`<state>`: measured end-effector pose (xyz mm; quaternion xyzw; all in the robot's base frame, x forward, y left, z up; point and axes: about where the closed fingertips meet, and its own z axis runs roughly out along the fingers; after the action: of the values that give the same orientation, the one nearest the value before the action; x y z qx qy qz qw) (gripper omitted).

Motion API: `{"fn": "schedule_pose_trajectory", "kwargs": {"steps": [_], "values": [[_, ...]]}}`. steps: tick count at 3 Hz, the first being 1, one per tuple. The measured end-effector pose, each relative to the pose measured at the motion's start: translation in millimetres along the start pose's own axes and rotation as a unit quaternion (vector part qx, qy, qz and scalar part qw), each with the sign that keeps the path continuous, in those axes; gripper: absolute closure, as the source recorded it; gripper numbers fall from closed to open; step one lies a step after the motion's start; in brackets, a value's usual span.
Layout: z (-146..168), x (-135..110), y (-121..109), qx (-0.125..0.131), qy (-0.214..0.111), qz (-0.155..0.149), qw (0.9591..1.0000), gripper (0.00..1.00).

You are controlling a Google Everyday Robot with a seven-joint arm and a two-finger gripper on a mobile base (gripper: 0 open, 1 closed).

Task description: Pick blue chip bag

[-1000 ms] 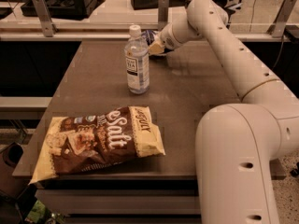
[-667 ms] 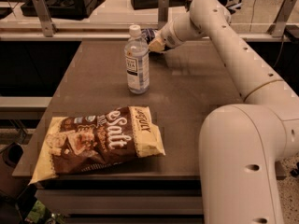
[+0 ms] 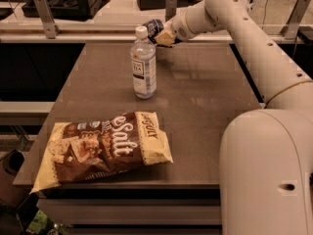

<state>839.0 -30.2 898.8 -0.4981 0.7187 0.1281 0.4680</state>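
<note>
The blue chip bag (image 3: pixel 153 27), small, dark blue and wrinkly, sits in my gripper (image 3: pixel 160 33) at the far side of the table, just behind the cap of the water bottle. The gripper is shut on the bag and holds it above the table top. Part of the bag is hidden by the fingers and the bottle cap. My white arm (image 3: pixel 244 28) reaches in from the right.
A clear water bottle (image 3: pixel 144 65) stands upright on the brown table (image 3: pixel 205 97), just in front of the gripper. A large brown and cream bag lettered "Salt" (image 3: pixel 102 146) lies near the table's front left edge. A counter with dark equipment (image 3: pixel 73 4) runs behind.
My gripper has risen from the table's far side, with the blue chip bag in it. The bottle and the large bag have not moved.
</note>
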Motion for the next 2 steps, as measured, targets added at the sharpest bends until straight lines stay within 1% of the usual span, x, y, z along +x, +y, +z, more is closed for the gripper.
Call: {"fn": "schedule_pose_trajectory", "kwargs": {"steps": [1, 2], "values": [[-17, -12, -9, 0.016, -0.015, -0.006, 0.9997, 1.0], [-40, -27, -20, 0.039, -0.026, -0.014, 0.9988, 1.0]]}}
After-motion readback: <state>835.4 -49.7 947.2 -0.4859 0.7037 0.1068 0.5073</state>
